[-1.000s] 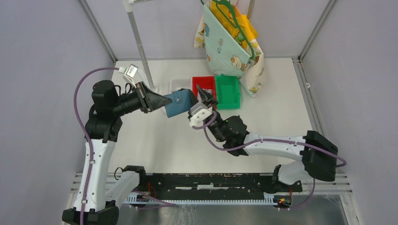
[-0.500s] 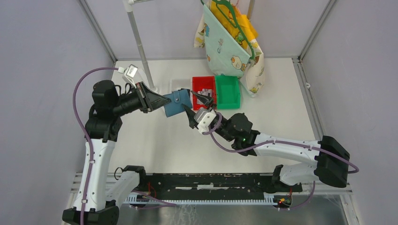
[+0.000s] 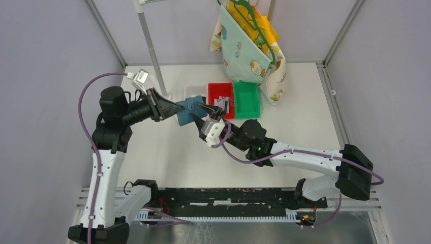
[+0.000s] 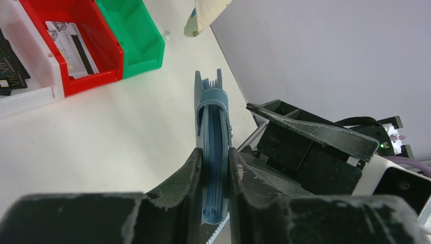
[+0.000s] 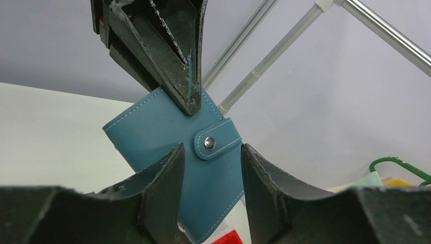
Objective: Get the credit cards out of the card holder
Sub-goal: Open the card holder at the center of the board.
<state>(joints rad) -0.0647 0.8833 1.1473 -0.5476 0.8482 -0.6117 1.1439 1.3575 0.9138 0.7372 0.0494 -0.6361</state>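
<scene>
The teal-blue card holder [image 3: 188,109] hangs in the air, folded shut with its snap tab [image 5: 216,143] fastened. My left gripper [image 3: 178,108] is shut on its edge; in the left wrist view [image 4: 213,161] the card holder [image 4: 212,122] stands edge-on between the fingers. My right gripper [image 3: 197,112] is open just in front of it. In the right wrist view [image 5: 212,163] its open jaws frame the card holder's [image 5: 167,137] flat face without touching it. Several pale credit cards, one with a dark stripe [image 3: 222,103], lie in the red bin [image 3: 213,89]; they also show in the left wrist view [image 4: 71,47]. No cards show in the card holder.
A green bin [image 3: 246,99] stands right of the red bin, and a white tray [image 4: 30,94] holding black cards [image 4: 10,66] stands left of it. A metal rack pole [image 3: 151,43] and a hanging cloth bag [image 3: 249,46] stand at the back.
My right gripper has pulled away from the card holder's right edge, opened, and moved left to face it. The cards in the red bin have come into fuller view. The left arm has held still.
</scene>
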